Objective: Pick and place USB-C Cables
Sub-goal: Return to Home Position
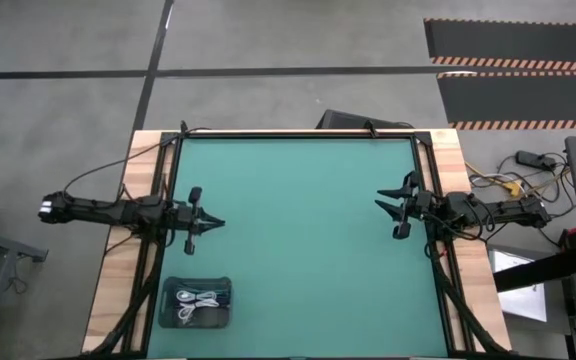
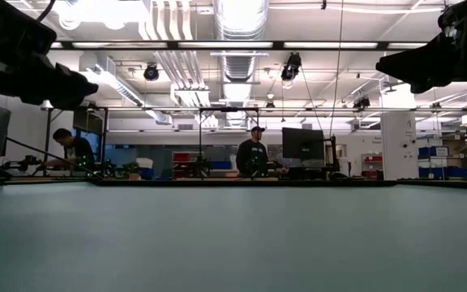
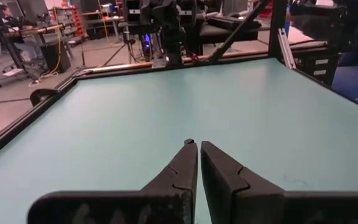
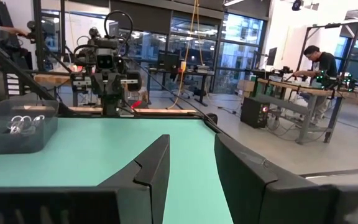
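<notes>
1. The white USB-C cables (image 1: 196,300) lie coiled in the black bin (image 1: 196,282) at the worktop's (image 1: 298,250) near-left corner.
2. The left tool (image 1: 218,222) hovers over the left side, its fingers narrowed almost together.
3. The right tool (image 1: 378,203) hovers over the right side, fingers apart.

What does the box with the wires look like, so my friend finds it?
From above, find the big green table. In its bottom-left corner, near the left gripper, sits a small dark bin. It is the only container on the table, with white cables curled inside.

Bright, even — glaring ceiling lights (image 2: 96,10)
</notes>
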Controlling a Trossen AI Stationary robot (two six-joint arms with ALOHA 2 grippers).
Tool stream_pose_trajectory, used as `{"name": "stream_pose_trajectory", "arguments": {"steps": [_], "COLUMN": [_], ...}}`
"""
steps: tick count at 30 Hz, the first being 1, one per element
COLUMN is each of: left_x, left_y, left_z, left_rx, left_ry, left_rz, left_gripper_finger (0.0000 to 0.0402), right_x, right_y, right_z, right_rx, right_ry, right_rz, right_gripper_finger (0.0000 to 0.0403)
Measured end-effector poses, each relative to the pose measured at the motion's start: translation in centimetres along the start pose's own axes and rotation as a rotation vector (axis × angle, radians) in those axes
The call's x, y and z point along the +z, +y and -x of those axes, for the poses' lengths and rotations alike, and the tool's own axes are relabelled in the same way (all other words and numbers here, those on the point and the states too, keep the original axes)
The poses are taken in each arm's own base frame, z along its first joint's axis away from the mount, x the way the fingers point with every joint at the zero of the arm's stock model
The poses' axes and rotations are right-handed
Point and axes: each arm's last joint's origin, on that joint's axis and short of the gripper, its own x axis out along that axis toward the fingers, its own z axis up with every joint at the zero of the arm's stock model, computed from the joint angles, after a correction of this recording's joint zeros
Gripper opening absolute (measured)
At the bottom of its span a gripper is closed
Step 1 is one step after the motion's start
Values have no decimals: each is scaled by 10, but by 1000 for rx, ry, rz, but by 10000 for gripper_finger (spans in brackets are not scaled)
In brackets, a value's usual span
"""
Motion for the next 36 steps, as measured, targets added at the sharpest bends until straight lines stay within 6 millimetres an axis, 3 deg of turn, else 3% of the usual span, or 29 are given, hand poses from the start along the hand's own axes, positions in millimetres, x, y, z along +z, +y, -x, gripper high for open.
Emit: {"name": "stream_pose_trajectory", "arguments": {"steps": [36], "left_x": [-8], "left_y": [-1], "left_z": [-7], "left_rx": [-9], "left_ry": [107], "left_rz": [-9], "left_gripper_finger": [5], "right_x": [0], "right_y": [0], "right_z": [0], "right_rx": [0], "right_ry": [1], "right_rz": [0], "right_gripper_finger": [118]}}
